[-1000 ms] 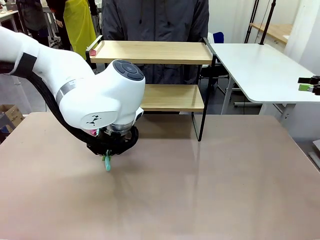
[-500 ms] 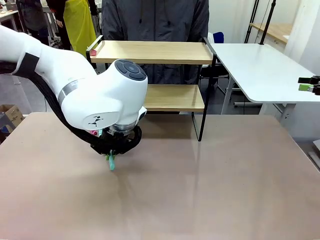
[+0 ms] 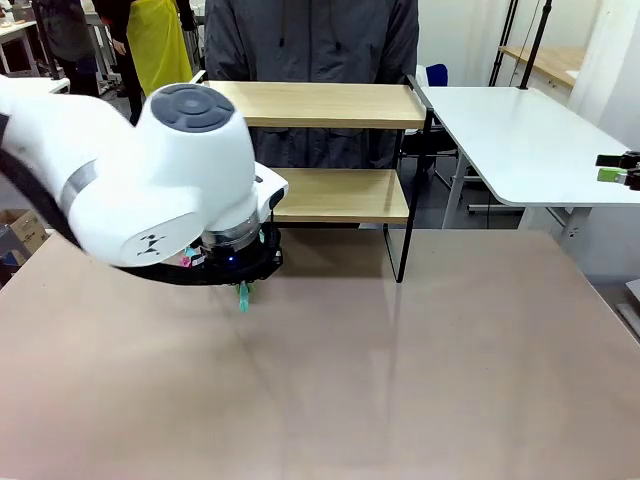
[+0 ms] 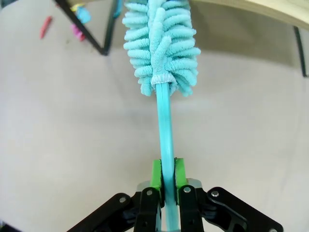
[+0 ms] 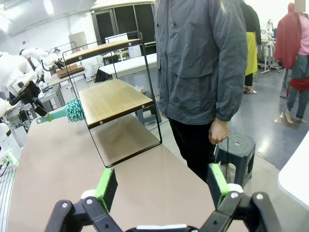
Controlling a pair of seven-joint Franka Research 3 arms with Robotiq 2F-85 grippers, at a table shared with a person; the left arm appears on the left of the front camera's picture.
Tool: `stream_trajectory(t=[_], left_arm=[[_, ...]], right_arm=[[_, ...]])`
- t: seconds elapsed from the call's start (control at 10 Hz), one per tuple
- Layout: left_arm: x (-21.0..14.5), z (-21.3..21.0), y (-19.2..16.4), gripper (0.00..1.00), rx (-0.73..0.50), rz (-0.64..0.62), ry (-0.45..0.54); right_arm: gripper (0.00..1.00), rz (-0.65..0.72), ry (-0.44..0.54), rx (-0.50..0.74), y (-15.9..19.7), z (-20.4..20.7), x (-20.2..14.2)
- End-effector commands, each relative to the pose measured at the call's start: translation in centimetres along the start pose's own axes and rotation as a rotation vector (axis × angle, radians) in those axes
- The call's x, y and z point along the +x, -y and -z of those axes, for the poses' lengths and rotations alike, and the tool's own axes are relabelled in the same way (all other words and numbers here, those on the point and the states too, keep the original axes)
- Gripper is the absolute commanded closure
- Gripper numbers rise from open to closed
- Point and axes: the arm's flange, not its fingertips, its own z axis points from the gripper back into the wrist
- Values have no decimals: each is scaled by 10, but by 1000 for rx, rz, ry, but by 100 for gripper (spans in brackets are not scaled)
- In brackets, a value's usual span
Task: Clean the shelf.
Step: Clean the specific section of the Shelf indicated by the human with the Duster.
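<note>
Now, at the left, the left pincer (image 4: 164, 180) is clenched on the thin, smooth turquoise handle of a duster (image 4: 161, 48), whose head is a soft bundle of fluffy strands. The head points toward the shelf (image 3: 320, 105), which stands at the far edge of the brown surface (image 3: 420, 380), in front of a person (image 3: 310, 30). It has two light wooden boards, flat and matt, in a thin black metal frame. I judge the step is bringing the duster to a board. It is good to lay the strands flat on the wood, sweep the whole length, and keep the handle off the thin bars. At the right, the right pincer (image 5: 161, 181) is released, with nothing between its green pads (image 5: 107, 186).
</note>
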Motion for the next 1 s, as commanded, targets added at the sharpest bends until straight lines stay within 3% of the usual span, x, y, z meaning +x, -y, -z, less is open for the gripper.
stream_trajectory(t=[0.0, 0.4, 0.7, 0.9], left_arm=[[-6, -8, -28, 87, -102, 129, -38], [-5, -37, -62, 87, -242, 365, -53], [1, -47, -78, 87, -318, 601, -174], [7, -60, -96, 87, -361, 688, -171]], right_arm=[[0, 0, -4, -1, -1, 1, 2], [0, 0, -4, -1, -1, 1, 2], [0, 0, -4, -1, -1, 1, 2], [0, 0, -4, -1, -1, 1, 2]])
